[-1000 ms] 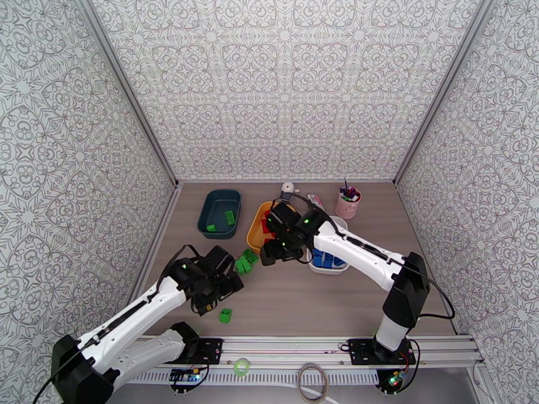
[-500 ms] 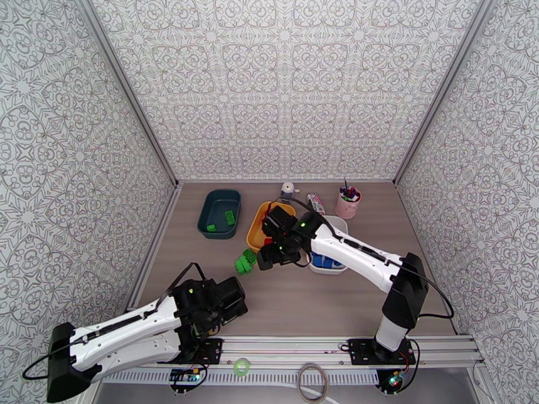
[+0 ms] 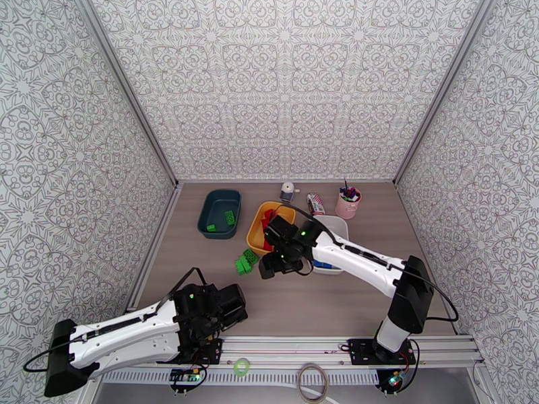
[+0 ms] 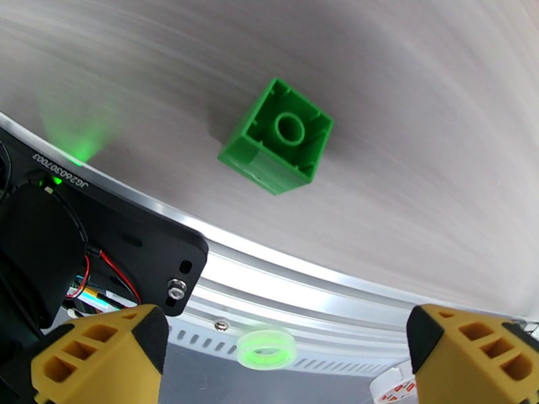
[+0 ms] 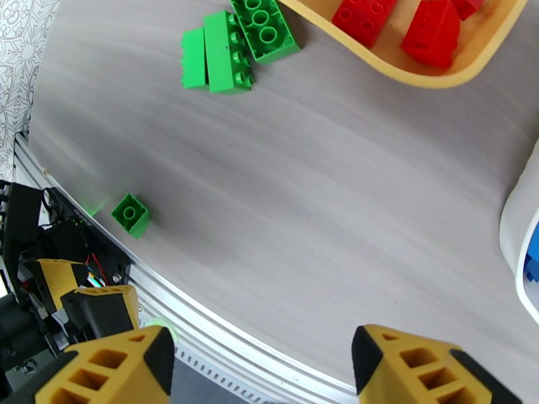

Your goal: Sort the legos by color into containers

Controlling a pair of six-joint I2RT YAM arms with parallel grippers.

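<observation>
**Left arm** [image 3: 128,329]: laid low along the near edge of the table [image 3: 323,297], forearm stretched from the lower left corner towards the middle, wrist bent over the near rail.

**Left fingers** [image 4: 101,355]: held wide apart, nothing gripped. A single green brick [image 4: 277,136] is seen beyond them on the table, close to the near rail, with its hollow underside showing.

**Right arm** [image 3: 357,254]: raised from its base at the near right and reached leftwards across the table, wrist held above bare table just in front of the yellow tray [image 3: 255,231].

**Right fingers** [image 5: 418,368]: held apart, nothing between them.

**Bricks and trays**
- A cluster of green bricks [image 5: 229,42] is lying loose on the table, just beside the yellow tray's near corner.
- Red bricks [image 5: 364,15] are lodged in the yellow tray.
- Two green bricks [image 3: 230,217] are lodged in the teal tray [image 3: 202,220] at the far left.
- Blue bricks [image 3: 322,264] are lodged in the white tray [image 3: 339,227], partly covered by the right arm.

**Other items**: a pink cup of pens [image 3: 347,203] stands at the far right, and a green ring of tape [image 4: 264,346] lies below the near rail.

**Writing**: a white code is printed on the black base plate [image 4: 135,244]. It is seen upside down and cannot be read with certainty
</observation>
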